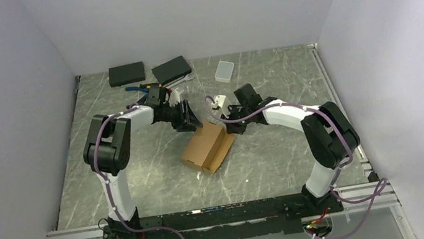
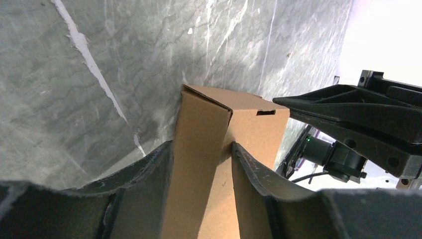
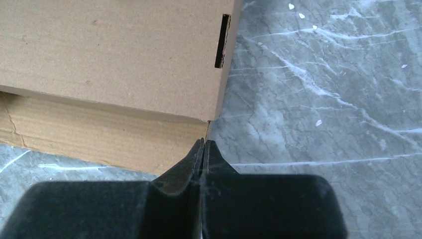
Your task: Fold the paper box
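A: Overhead camera first. Where to find the paper box (image 1: 207, 147)?

B: Mid-desk (image 1: 141, 167), between the two arms. Brown cardboard, partly folded, lying at a slant. Farther back, near the wall, two flat black boxes (image 1: 127, 74) and a small white case (image 1: 224, 71).

A: And the fingers from up there?

B: Left fingers (image 1: 189, 118) at the box's far left corner, right fingers (image 1: 229, 128) against its far right edge. Too small in this view to tell spread from closed.

A: Left wrist camera?

B: Looks along the left fingers (image 2: 149, 172), one on each side of an upright cardboard panel, both touching it. Pinching the paper box (image 2: 204, 149), in short, with the panel filling the gap. Small slot (image 2: 265, 112) near the box's top edge. Right fingers (image 2: 318, 104) reaching in from the right, pressed together, tip at that top edge beside the slot. Grey marbled desk (image 2: 74, 74) behind.

A: Right wrist camera?

B: Shows the right fingers (image 3: 213, 158) pressed tightly together, gripping nothing. Tips right at a corner of the paper box (image 3: 109, 55), touching or a hair apart, cannot tell which. Box filling the upper left, one cardboard layer over another, the slot (image 3: 222, 40) close to its right edge. Bare desk (image 3: 323, 99) to the right.
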{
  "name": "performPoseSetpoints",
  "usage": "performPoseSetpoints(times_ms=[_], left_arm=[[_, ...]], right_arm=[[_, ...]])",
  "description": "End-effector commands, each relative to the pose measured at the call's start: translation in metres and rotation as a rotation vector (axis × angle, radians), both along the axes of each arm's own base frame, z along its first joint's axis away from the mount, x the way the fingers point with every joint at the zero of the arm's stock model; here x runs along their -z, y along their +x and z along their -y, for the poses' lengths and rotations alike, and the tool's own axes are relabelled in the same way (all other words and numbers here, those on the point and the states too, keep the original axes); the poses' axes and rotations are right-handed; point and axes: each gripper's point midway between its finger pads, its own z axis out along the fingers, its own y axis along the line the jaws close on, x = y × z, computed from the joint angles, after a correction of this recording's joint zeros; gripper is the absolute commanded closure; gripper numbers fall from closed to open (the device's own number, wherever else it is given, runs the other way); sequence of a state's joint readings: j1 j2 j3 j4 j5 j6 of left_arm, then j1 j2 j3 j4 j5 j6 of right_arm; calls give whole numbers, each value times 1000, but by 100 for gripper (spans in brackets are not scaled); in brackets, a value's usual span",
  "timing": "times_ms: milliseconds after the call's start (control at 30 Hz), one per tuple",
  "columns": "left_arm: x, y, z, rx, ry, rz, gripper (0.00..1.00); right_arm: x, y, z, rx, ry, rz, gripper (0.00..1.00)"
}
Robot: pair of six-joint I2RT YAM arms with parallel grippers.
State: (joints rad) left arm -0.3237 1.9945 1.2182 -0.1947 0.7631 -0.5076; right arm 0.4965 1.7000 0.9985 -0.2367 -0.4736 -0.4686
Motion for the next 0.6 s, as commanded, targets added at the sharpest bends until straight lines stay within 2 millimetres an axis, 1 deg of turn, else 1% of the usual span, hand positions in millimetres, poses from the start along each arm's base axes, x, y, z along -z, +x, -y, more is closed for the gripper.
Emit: performPoseSetpoints(times_ms=[0,133,300,567], left_arm=[[20,-12,0,54,65,-23,50],[19,-15,3,77,58,-17,50],[20,-18,5,96,58,-16,50],[20,-21,14,124,61,-24,49]], right_arm=[[-18,9,-12,-16,27,43,100],[-16,13,-13,20,20,4,100],[-10,17,-8,55,9,-31,100],[-21,19,-16,40,31,-28,100]])
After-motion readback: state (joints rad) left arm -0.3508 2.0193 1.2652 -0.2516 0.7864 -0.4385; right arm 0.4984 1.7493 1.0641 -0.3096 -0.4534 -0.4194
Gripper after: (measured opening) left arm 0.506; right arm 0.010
